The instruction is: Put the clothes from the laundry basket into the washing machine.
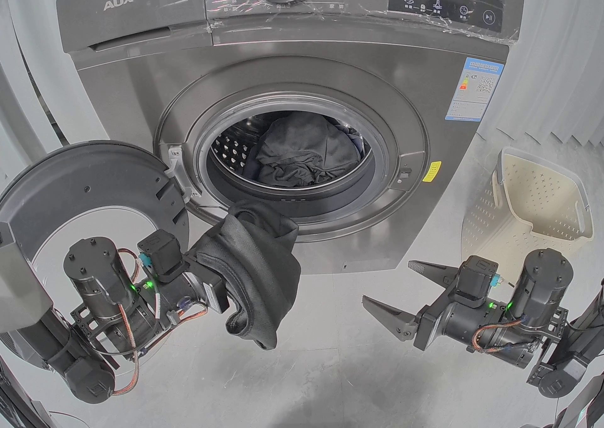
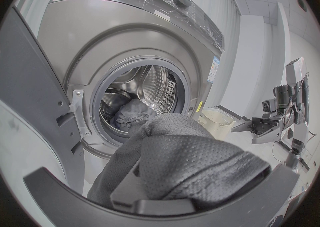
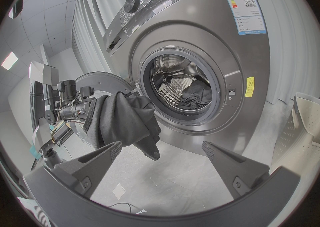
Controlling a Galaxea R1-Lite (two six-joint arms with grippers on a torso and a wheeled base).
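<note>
A grey washing machine [image 1: 352, 64] stands ahead with its round door [image 1: 82, 196] swung open to the left. Dark clothes [image 1: 305, 149] lie inside the drum. My left gripper [image 1: 236, 272] is shut on a dark grey garment [image 1: 258, 272], which hangs over it just below and in front of the drum opening; the cloth hides the fingers. The same garment [image 2: 186, 157] drapes across the left wrist view, and the garment [image 3: 120, 122] is seen in the right wrist view too. My right gripper [image 1: 402, 294] hangs open and empty, low at the right, beside the laundry basket [image 1: 541, 209].
The cream laundry basket [image 3: 300, 134] leans against the machine's right side, and its inside looks bare. White curtains hang behind and to the right. Open grey floor lies between the two arms in front of the machine.
</note>
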